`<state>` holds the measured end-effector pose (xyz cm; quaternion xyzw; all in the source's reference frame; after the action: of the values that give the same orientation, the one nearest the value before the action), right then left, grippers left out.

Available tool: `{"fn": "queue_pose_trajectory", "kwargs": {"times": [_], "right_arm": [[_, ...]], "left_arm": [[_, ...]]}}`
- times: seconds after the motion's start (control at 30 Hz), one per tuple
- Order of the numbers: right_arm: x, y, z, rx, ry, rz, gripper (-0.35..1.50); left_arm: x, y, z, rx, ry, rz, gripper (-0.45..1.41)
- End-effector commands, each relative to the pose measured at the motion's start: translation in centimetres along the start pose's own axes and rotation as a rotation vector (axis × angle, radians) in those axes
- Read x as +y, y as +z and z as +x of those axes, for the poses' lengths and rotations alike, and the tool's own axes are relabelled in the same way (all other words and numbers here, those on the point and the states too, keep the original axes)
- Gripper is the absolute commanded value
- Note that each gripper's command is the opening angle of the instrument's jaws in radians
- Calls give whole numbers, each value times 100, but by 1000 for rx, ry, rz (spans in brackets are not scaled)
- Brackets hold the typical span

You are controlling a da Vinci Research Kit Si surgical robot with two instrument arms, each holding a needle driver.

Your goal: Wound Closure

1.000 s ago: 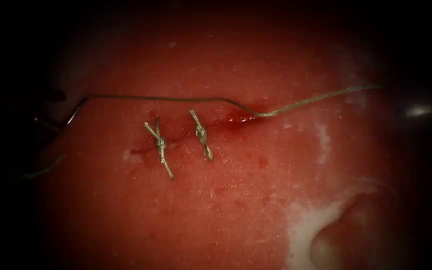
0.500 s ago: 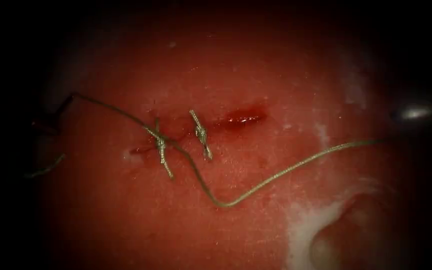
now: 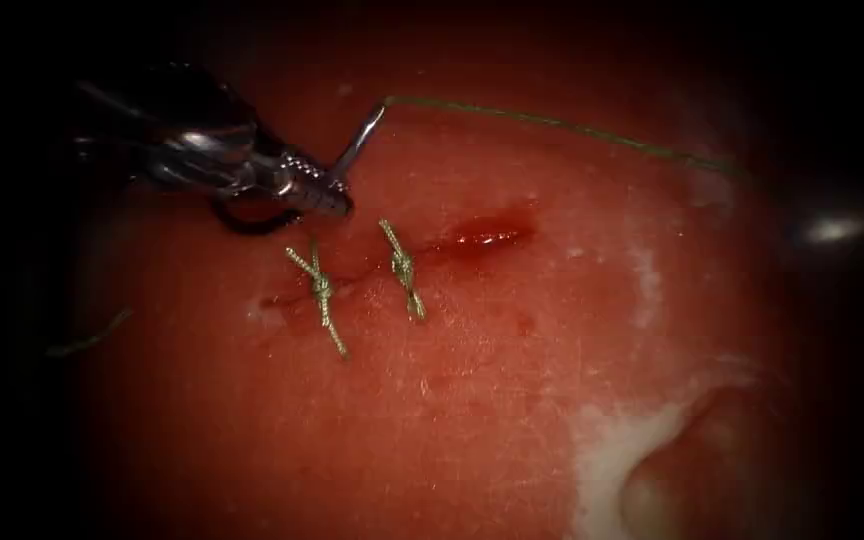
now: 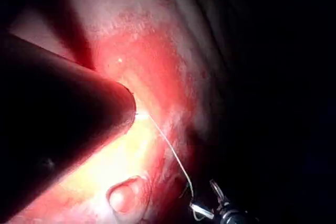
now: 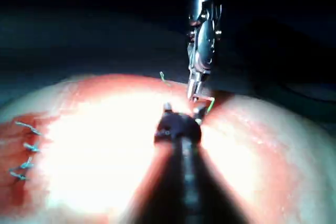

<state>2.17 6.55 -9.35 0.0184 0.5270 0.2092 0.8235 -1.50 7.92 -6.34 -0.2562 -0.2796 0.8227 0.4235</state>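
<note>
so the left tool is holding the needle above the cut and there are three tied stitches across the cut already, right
Not quite: the endoscope view shows two tied stitches across the cut, not three. The rest holds: the left tool grips the needle above the cut, clear of the tissue, with the thread trailing right.

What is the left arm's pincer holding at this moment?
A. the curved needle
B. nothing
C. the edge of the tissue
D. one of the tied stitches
A: in the endoscope view the left pincer is shut on the curved needle partway along its curve, and the thread trails from the needle's end to the right.
</note>
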Motion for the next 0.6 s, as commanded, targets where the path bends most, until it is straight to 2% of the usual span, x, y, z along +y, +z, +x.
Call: {"fn": "queue_pose_trajectory", "kwargs": {"times": [0.03, 0.2, 0.37, 0.43, 0.47, 0.53, 0.6], "right_arm": [[1, 2, 4, 12, 3, -4, 138], [-1, 3, 3, 18, 2, -8, 138], [-3, 7, 3, 18, 1, -10, 138], [-4, 8, 3, 18, 0, -11, 138], [-5, 10, 2, 18, -1, -12, 138], [-7, 13, 2, 17, -2, -18, 140], [-9, 17, 0, 17, -4, -14, 140]], "left_arm": [[7, 25, 8, 2, -7, -10, -29], [26, 52, 16, -8, -7, -36, -35], [49, 63, 29, -17, 13, -65, -35], [51, 68, 35, -11, 47, -65, 13], [48, 72, 40, 16, 128, -78, 54], [39, 72, 48, 38, 200, -96, 74], [28, 66, 53, 77, 250, -120, 78]]}}
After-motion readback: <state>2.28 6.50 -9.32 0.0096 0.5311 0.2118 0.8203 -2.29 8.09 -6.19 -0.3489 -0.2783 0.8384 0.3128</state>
